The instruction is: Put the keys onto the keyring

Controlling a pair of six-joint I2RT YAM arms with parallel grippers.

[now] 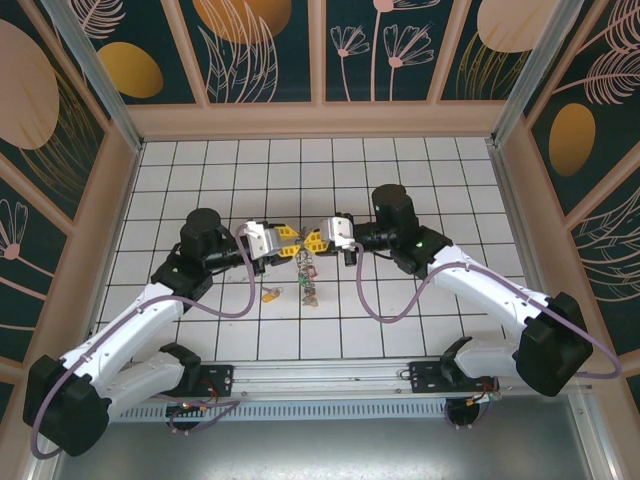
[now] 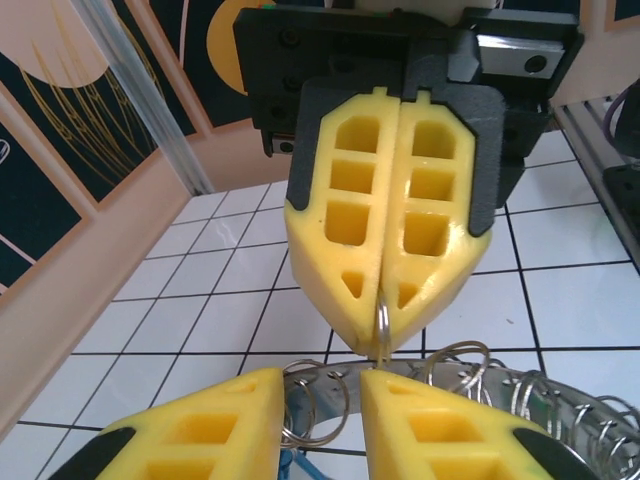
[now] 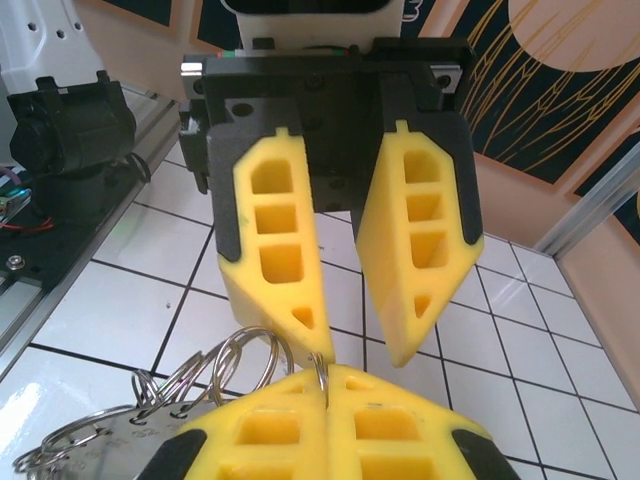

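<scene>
My two grippers meet tip to tip over the middle of the tiled floor. The right gripper (image 1: 312,243) (image 3: 325,372) (image 2: 385,335) is shut on a small split ring (image 2: 383,318) that belongs to the keyring (image 2: 500,385) (image 3: 110,445), a flat grey band with holes carrying several wire rings. The left gripper (image 1: 290,243) (image 2: 320,380) (image 3: 360,352) is open, its yellow fingers either side of the band's edge and one loose ring, not pinching them. A bunch of keys (image 1: 308,280) hangs below the grippers. One yellow-headed key (image 1: 270,295) lies on a tile nearby.
Wooden walls (image 1: 115,190) fence the white tiled floor (image 1: 330,170) on three sides. The arms' bases and a metal rail (image 1: 330,385) run along the near edge. Purple cables (image 1: 375,305) loop off both wrists towards the floor.
</scene>
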